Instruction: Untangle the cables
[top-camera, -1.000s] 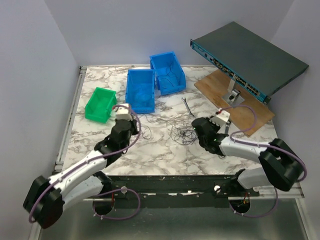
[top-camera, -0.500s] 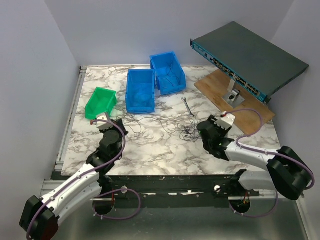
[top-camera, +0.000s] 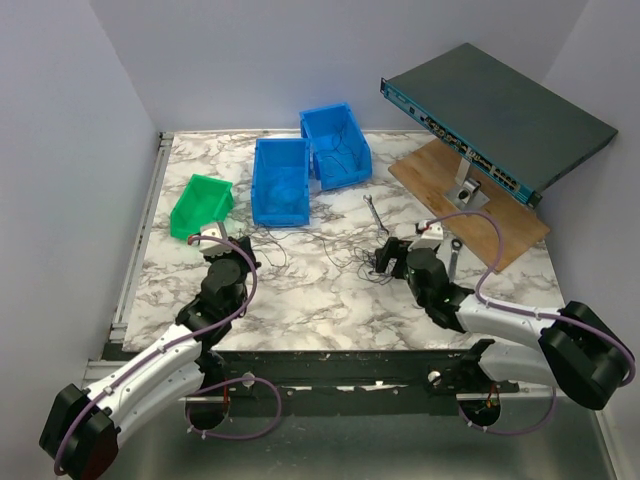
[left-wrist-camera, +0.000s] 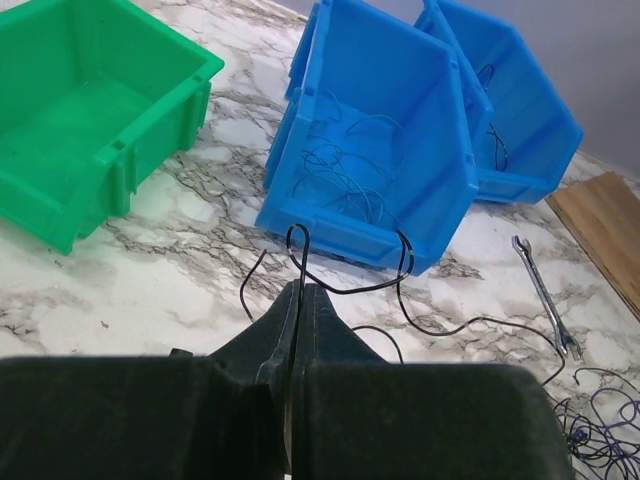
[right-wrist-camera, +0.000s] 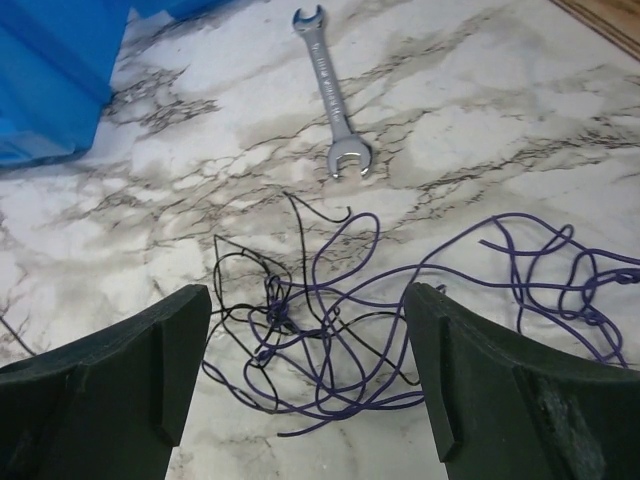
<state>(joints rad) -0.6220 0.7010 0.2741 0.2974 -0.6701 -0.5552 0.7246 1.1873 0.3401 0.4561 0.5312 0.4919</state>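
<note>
Green bin (top-camera: 200, 208): sits at the left of the table (top-camera: 300, 290); I see nothing in it, so it is probably a spare sorting spot.
Left claw (left-wrist-camera: 298, 300): pressed together on a black strand (left-wrist-camera: 350, 290), well above the table just in front of the near blue bin. I judge the pinch is meant to draw that strand leftward, away from the knot.
Black strand: loops up from the pinch, then trails right across the marble.
Near blue bin (left-wrist-camera: 420, 190): holds thin light-blue wires (left-wrist-camera: 340, 175), seemingly ones already freed. The far blue bin (left-wrist-camera: 520, 110) beside it shows a wire too.
Wrench (right-wrist-camera: 330, 95): lies flat just beyond the knot, apart from it and with no part in the job.
Cables (right-wrist-camera: 320, 340): a loose knot of blue-violet and black wires on the marble, right of centre.
Right claw (right-wrist-camera: 305, 300): its fingers are spread wide on either side of the knot and grip nothing. I judge it is poised to drop and take a strand while the left claw pulls.
</note>
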